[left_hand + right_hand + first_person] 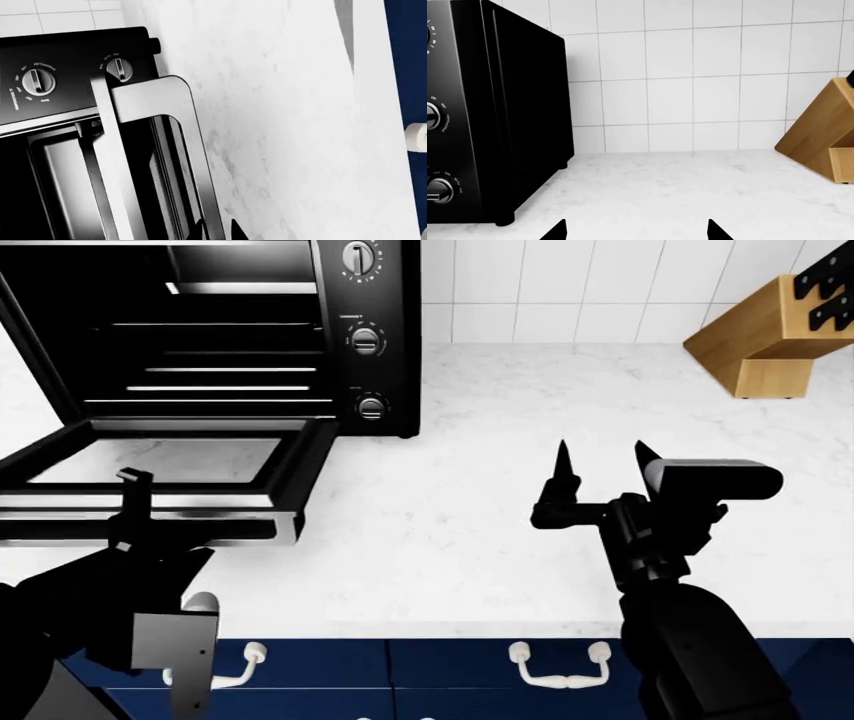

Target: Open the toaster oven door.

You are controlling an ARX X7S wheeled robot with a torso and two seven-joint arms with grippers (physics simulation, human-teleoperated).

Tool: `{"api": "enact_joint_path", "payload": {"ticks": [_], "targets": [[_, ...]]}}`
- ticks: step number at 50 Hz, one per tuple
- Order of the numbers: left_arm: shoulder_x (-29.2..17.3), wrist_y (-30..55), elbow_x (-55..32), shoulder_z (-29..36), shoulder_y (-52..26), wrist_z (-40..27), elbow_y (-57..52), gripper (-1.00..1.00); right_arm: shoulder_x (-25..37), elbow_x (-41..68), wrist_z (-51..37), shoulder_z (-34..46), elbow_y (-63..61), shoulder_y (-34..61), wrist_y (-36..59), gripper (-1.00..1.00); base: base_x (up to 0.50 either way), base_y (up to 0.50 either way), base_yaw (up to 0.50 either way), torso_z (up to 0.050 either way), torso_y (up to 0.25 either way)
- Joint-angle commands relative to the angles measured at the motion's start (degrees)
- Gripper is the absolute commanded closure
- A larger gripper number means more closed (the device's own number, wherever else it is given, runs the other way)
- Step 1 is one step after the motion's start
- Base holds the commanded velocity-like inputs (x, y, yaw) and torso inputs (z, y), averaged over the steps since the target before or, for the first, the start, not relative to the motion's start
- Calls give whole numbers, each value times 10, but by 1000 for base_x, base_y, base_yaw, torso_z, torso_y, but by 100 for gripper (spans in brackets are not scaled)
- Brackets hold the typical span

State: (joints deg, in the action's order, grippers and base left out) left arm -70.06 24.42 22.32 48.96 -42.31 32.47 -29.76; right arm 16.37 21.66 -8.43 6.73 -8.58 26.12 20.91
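1. Black and glossy, the toaster oven (227, 335) stands at the far left of the white marble desk (534, 510), its cavity open with wire racks (214, 370) showing.
2. Its door (160, 475) hangs dropped forward, roughly level, glass window facing up and the bar handle (140, 530) along the near edge.
3. At that handle sits the left hand (131, 502); one dark finger rises just behind the bar, but whether it is clamped or apart I cannot tell.
4. Three round knobs (366, 340) run down the oven's right side.
5. Further right, the right hand (603, 465) hovers over bare marble, fingers apart and gripping nothing.
6. A wooden knife block (774, 335) stands at the far right by the tiled wall (561, 290).
7. Navy cabinet doors (467, 680) with white handles run below the desk's front edge.
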Motion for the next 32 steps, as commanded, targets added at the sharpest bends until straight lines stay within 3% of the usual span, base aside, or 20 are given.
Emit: {"api": "enact_joint_path", "payload": {"ticks": [1, 32], "targets": [[7, -4, 7, 21, 29, -17, 30, 100, 4, 2, -3, -3, 1, -5, -3, -100, 0, 0, 0, 0, 0], [42, -24, 15, 75, 107, -69, 90, 100, 10, 4, -11, 0, 5, -8, -6, -100, 1, 0, -1, 0, 0]]}}
